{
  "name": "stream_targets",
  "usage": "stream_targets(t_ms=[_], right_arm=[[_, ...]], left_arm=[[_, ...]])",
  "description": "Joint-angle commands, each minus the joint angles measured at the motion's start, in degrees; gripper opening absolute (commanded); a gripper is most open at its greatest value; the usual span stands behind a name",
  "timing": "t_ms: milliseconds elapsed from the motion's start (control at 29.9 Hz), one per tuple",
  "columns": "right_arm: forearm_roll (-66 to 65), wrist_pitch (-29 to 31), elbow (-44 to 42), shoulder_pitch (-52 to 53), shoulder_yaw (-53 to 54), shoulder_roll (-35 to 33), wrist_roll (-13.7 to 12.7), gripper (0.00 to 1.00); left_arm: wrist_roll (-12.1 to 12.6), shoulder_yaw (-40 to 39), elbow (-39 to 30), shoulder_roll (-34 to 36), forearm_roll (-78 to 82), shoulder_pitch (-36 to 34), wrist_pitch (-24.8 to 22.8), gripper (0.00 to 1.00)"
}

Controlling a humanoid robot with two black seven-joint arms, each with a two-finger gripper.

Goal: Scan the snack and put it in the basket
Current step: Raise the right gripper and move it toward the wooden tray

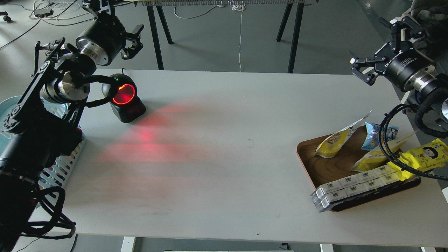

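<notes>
The snack (335,140), a flat pouch with a yellow bottom, white top and a nut picture, leans on the left part of a brown wooden tray (316,164) at the table's right. The light blue lattice basket (57,169) stands off the table's left edge, mostly hidden behind my left arm. My left gripper (134,41) is open and empty, held high above the table's back left corner. My right gripper (360,70) is open and empty, in the air over the table's back right, well above and behind the snack.
A black barcode scanner (124,98) with a glowing red window stands at the back left and casts red light on the table. The tray also holds a small blue packet (372,134), a second yellow-white pouch (371,157), a cartoon-face yellow packet (425,155) and white boxes (350,189).
</notes>
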Motion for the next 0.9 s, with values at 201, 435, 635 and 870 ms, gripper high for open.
stream_targets(t_ms=[201,435,635,870], right_arm=[[0.10,-0.20,0.47,-0.16,2.59,-0.48,0.70,0.99],[0.10,-0.29,0.64,-0.16,4.62,-0.31,0.79,0.99],[0.10,-0.99,1.34,0.89,3.22,-1.44,0.35,0.99],[0.11,-2.22,2.13,16.68,-15.03,-7.33,0.00,0.99]], left_arm=[[0.87,0.64,-0.05,0.41,-0.97,0.51,-1.25,1.00],[0.08,0.55,-0.58,2.08,-0.89,0.51,-1.42,1.00],[-0.01,0.55,-0.58,2.87,-0.80,0.69,-1.51,1.00],[-0.18,0.55,-0.58,3.40,-0.80,0.95,-1.51,1.00]])
